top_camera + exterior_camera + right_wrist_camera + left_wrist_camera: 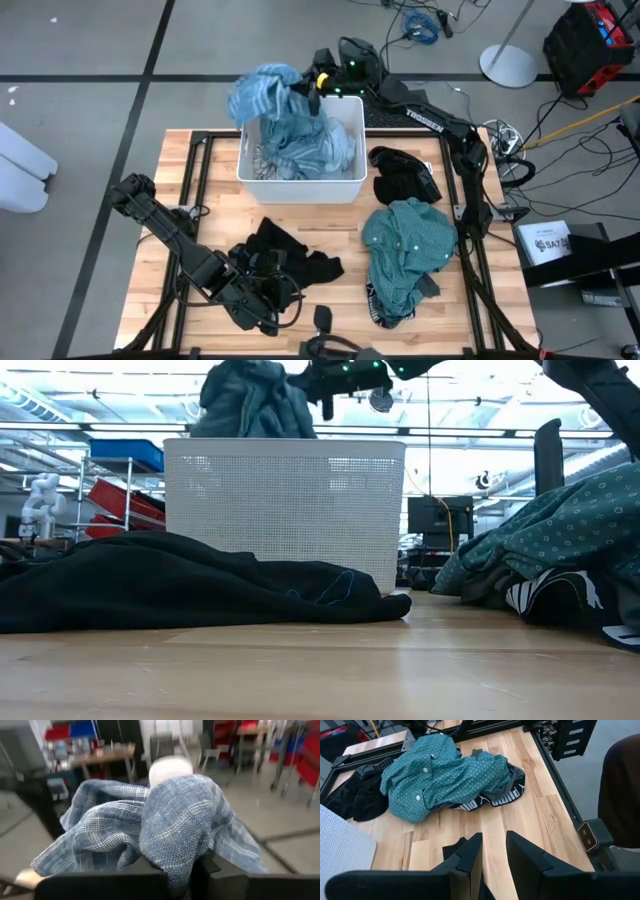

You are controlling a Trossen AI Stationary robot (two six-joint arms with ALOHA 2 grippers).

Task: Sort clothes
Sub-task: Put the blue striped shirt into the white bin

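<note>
A white bin point(300, 150) stands at the table's far middle with blue striped clothes point(305, 145) inside. My right gripper point(312, 95) is above the bin's far left corner, shut on a blue striped garment point(262, 95), which also shows above the bin's rim in the low view point(250, 400). My left gripper point(494, 855) is open near the table's front left, over the edge of a black garment point(285, 260) that lies flat on the wood. A teal dotted shirt point(405, 245) lies crumpled at the front right. My right gripper pinches a bunched fold point(175, 855) of the blue striped garment between its two fingers point(212, 867). The fingers point level, coming from the table's right side. The cloth bulges out past the fingers and drapes down slack. The bin's wall hides its lower end.
A second black garment point(400, 175) lies right of the bin. Black underwear with a white-lettered waistband point(495, 797) pokes out from under the teal shirt point(440, 772). Bare wood shows at the table's front middle point(340, 295). Black frame rails point(195, 170) run along the table's sides.
</note>
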